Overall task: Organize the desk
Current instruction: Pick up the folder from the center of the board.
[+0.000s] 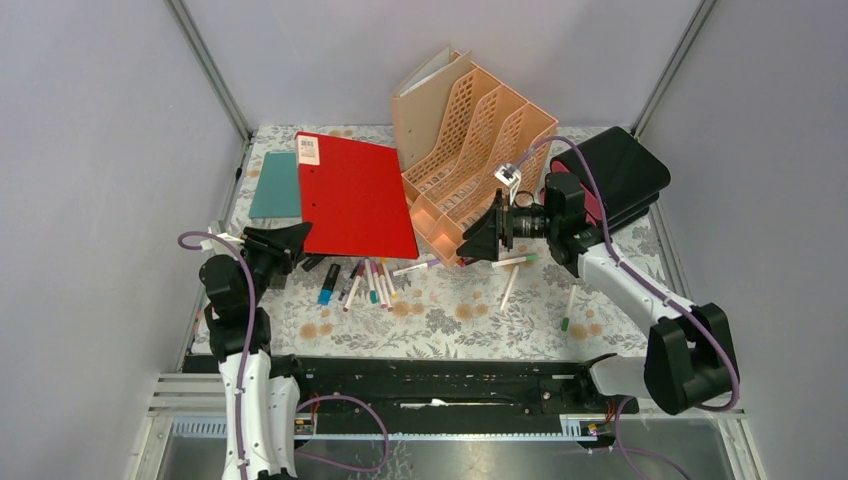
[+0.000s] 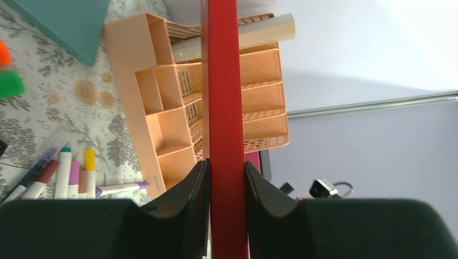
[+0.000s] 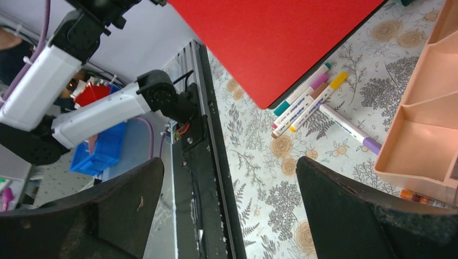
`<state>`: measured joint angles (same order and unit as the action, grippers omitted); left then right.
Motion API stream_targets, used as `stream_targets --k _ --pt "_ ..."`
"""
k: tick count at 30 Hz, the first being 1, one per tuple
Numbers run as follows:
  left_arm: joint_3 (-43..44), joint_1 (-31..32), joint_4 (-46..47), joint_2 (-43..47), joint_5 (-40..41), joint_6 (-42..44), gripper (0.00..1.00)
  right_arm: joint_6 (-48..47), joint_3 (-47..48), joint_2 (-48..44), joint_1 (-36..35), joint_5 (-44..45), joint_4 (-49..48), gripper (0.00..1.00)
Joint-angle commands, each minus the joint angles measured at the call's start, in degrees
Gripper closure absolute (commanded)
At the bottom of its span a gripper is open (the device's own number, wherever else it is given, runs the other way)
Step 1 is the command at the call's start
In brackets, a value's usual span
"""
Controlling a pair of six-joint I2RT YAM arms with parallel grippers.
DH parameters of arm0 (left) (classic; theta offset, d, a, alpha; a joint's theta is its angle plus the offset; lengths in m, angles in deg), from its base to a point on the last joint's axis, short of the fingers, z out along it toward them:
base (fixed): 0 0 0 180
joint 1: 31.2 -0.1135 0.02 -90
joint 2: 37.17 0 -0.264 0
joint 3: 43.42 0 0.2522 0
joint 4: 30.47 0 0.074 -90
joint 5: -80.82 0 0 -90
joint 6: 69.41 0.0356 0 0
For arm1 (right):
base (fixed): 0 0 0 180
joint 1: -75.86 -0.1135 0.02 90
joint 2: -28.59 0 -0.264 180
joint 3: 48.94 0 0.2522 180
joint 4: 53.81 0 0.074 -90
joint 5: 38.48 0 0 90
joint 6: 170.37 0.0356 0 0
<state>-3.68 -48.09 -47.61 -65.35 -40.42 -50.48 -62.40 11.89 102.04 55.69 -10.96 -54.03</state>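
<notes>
Between the left jaws a red folder [image 2: 224, 108] is being held by its near edge, with the pads [image 2: 190, 198] pressing on either face of it. The right jaws are standing wide apart and gripping nothing, hanging near the low front compartments of the peach file rack [image 1: 475, 150].

Outward from the grip, the folder is stretching toward the back right of the counter [image 1: 450, 315], its left edge meeting a teal folder [image 1: 275, 185] and its right edge coming close to the rack. Its near corner is hanging over a loose row of markers [image 1: 360, 285]. A black tray stack [image 1: 620, 175] is sitting at the back right. The flowered counter is lying under all of this, framed by grey walls.

By my reading, the red folder is being filed, and that step is only starting. The next move is calling for a handover, with the right jaws closing on the folder's right edge as the left jaws let go. A grip this close to one corner may be letting the folder swing.
</notes>
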Motion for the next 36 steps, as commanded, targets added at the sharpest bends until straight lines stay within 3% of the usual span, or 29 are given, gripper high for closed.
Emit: stream_targets --k 1,7,12,19,29,32,34,36 --pt "4.87 0.77 7.33 0.92 -3.31 -3.39 1.0 10.34 3.11 3.5 -1.14 2.52 -8.41 0.0" --pt "2.0 1.94 12.09 1.61 -4.64 -7.91 1.0 25.93 -0.29 11.36 -3.12 8.92 -25.71 0.0" --pt "-0.48 2.89 15.76 1.73 -5.56 -10.79 1.0 30.4 0.93 17.73 -5.73 12.46 -32.54 0.0" --pt "-1.23 3.66 18.7 1.6 -6.45 -12.83 1.0 46.26 2.9 25.63 -6.42 12.13 -52.12 0.0" --pt "-1.2 5.82 21.78 1.14 -9.66 -14.37 1.0 54.49 3.56 25.83 -6.84 10.12 -63.73 0.02" --pt "-0.87 6.73 21.75 0.95 -10.63 -13.4 1.0 51.57 3.33 22.31 -6.89 8.92 -60.1 0.09" --pt "-0.83 7.13 22.05 0.73 -11.21 -12.71 1.0 49.47 3.14 19.84 -6.88 8.13 -56.61 0.23" --pt "-1.08 7.32 23.44 0.26 -12.32 -12.58 1.0 47.4 2.63 16.96 -6.8 7.55 -53.14 0.43"
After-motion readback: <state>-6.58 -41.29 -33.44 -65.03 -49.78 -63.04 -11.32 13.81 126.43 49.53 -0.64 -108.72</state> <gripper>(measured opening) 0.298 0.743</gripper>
